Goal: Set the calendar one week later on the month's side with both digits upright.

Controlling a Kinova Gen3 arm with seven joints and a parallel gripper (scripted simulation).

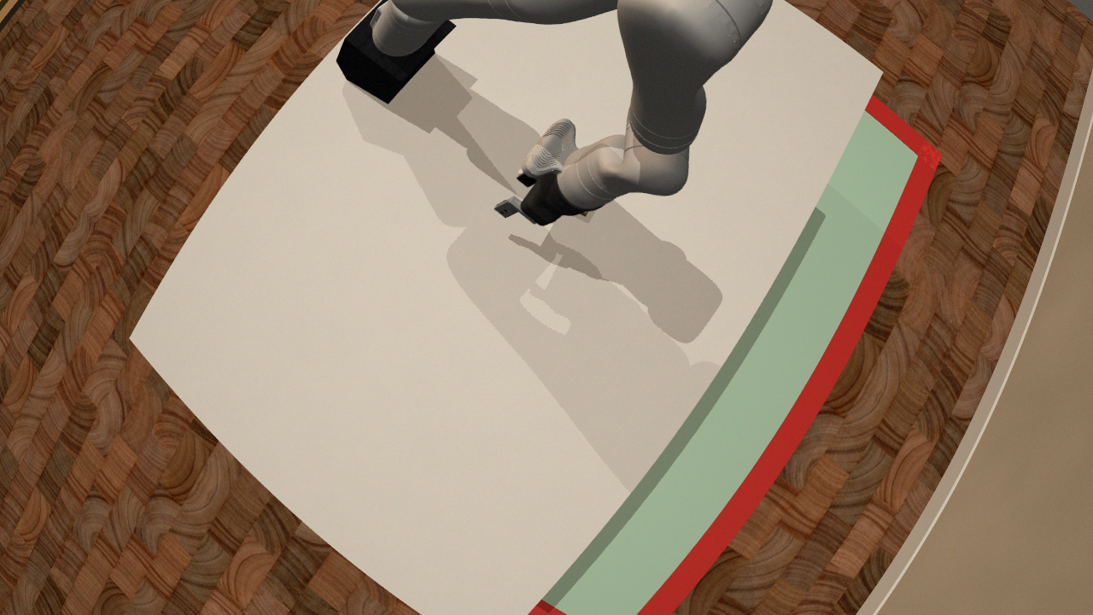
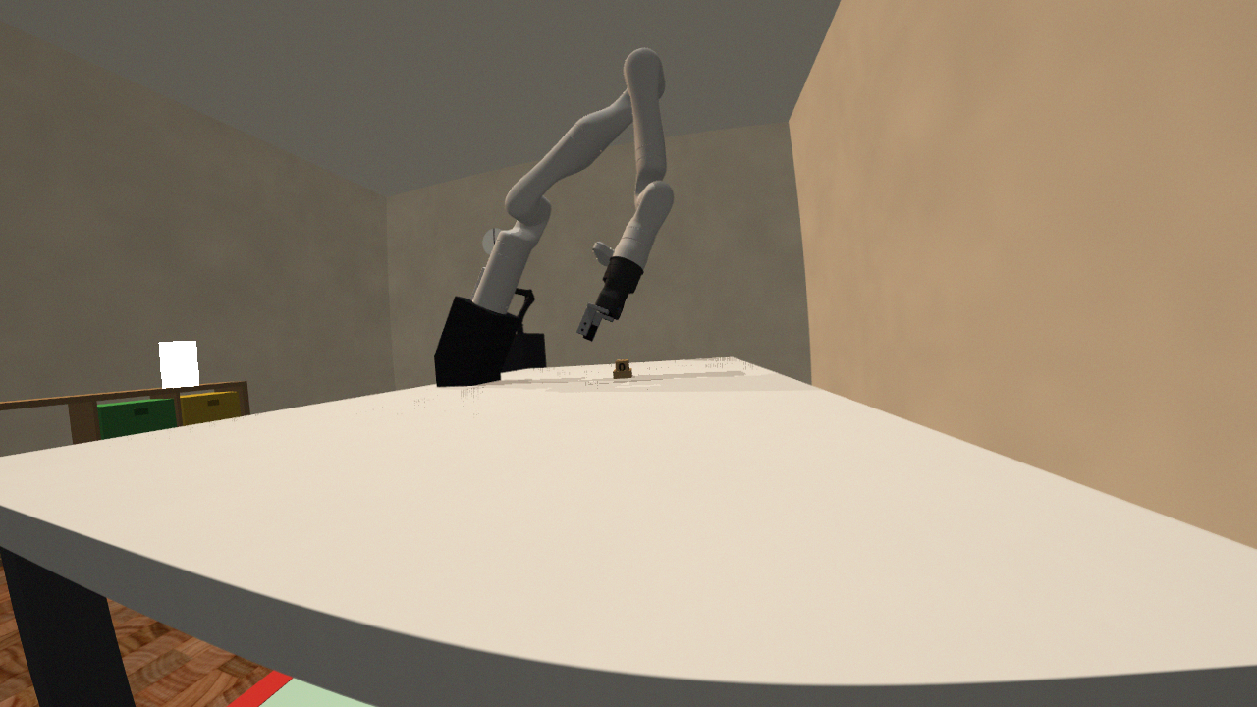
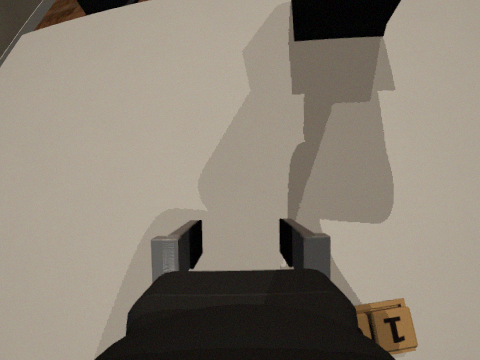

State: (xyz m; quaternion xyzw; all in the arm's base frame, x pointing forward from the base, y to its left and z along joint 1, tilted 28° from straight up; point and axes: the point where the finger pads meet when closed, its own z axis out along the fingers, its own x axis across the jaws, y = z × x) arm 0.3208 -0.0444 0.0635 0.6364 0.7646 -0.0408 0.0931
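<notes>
Nearest in the exterior view, the pale table (image 1: 306,306) (image 2: 615,527) (image 3: 100,125) spreads across the scene, with a dark leg (image 2: 61,632) under its near left corner. Below the near edge shows part of a green mat (image 1: 764,405) (image 2: 316,694) bordered in red, lying on the wooden floor (image 1: 91,459) (image 2: 192,659).

Well back on the table sits the cube calendar (image 1: 585,214) (image 2: 622,369) (image 3: 387,327), small in that view and right of the arm's base. Its tray (image 2: 622,375) rests on the tabletop. The wrist view shows one cube (image 3: 395,330) with a "1" on its upper face; the neighbouring cube is mostly hidden behind the gripper's body, so its upper digit cannot be read. From above, the arm covers nearly all of the calendar.

The gripper (image 1: 516,191) (image 2: 586,334) (image 3: 240,236) hangs tilted above the table, its fingers spread wide with nothing between them, pointing down and left, apart from the calendar. The arm (image 1: 664,68) (image 2: 648,132) arches above it from a black base (image 1: 382,80) (image 2: 469,347) (image 3: 340,20) on the left.

Farther off to the left, a wooden shelf unit (image 2: 83,421) holds a green box (image 2: 136,418) and a yellow box (image 2: 209,407).
</notes>
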